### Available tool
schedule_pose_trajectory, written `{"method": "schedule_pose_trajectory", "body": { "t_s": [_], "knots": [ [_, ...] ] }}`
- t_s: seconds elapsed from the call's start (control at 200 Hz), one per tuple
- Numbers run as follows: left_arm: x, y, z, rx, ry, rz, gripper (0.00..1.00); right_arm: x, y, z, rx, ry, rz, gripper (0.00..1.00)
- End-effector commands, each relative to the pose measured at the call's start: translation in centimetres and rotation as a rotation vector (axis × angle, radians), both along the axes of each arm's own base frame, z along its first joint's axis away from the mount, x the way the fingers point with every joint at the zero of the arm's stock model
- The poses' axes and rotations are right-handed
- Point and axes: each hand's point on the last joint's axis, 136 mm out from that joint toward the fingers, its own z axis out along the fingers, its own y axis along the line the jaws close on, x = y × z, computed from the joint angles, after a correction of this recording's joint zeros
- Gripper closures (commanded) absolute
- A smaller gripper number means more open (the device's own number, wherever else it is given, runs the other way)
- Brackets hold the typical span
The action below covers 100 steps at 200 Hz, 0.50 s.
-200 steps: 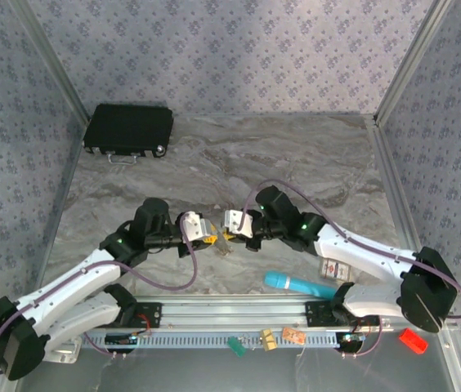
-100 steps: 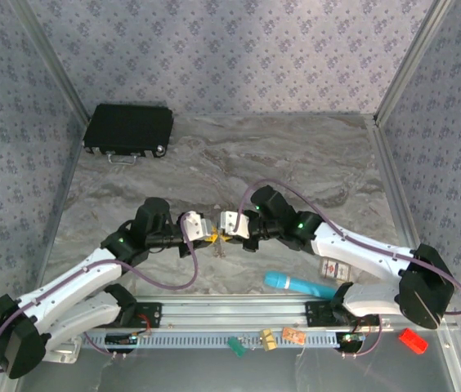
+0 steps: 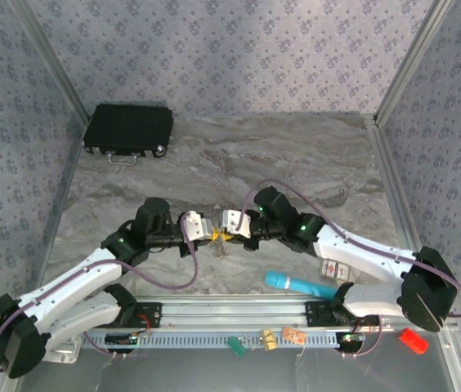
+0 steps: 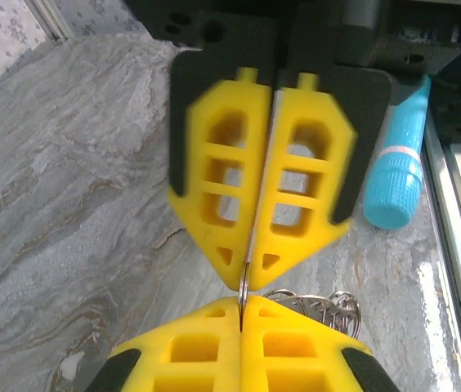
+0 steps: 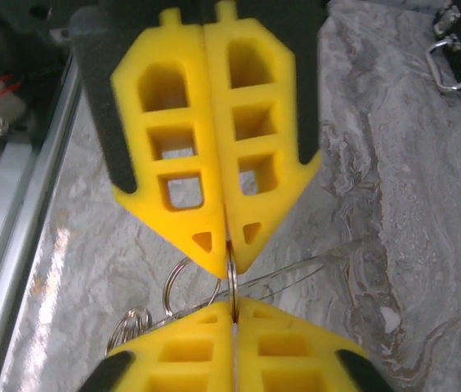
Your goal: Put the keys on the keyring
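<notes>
Yellow fingers of the left gripper (image 4: 240,322) press together on the thin keyring (image 4: 243,286), which stands edge-on straight ahead of them. The right gripper (image 5: 232,314) meets it tip to tip, pinching the same loop, so both arms are equally near. More silvery loops (image 4: 322,304) hang beside, above the table (image 4: 75,204).

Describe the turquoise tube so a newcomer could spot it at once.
Find the grey marbled table and the silver metal rail along its near edge. Just beyond that rail, by the right arm's base, lies the turquoise plastic cylinder. It is the sole blue item, and longer than the green plastic piece and red plastic piece nearby.
</notes>
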Motion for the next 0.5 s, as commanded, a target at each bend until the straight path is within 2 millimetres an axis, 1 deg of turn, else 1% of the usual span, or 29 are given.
{"method": "schedule_pose_trajectory", "body": {
  "t_s": [0.0, 0.095, 0.175, 0.3, 0.495],
  "knots": [
    [0.3, -0.2, 0.7, -0.055, -0.013, 0.012, 1.0, 0.5, -0.6, 3.6, 0.203, -0.034, -0.022, 0.68],
    [0.4, -0.3, 1.3, -0.136, -0.033, 0.033, 1.0, 1.6, -2.6, 4.5, 0.34, 0.01, -0.062, 0.6],
    [0.5, -0.3, 2.0, -0.19, -0.051, 0.044, 1.0, 1.9, -3.5, 4.6, 0.375, 0.02, -0.072, 0.59],
    [0.2, -0.3, 2.3, -0.244, -0.059, 0.037, 1.0, 2.0, -3.3, 3.4, 0.355, 0.021, -0.058, 0.61],
    [-0.6, -0.3, 2.4, -0.255, -0.049, 0.007, 1.0, 1.0, -2.5, 3.5, 0.341, 0.048, 0.014, 0.67]
  ]
}}
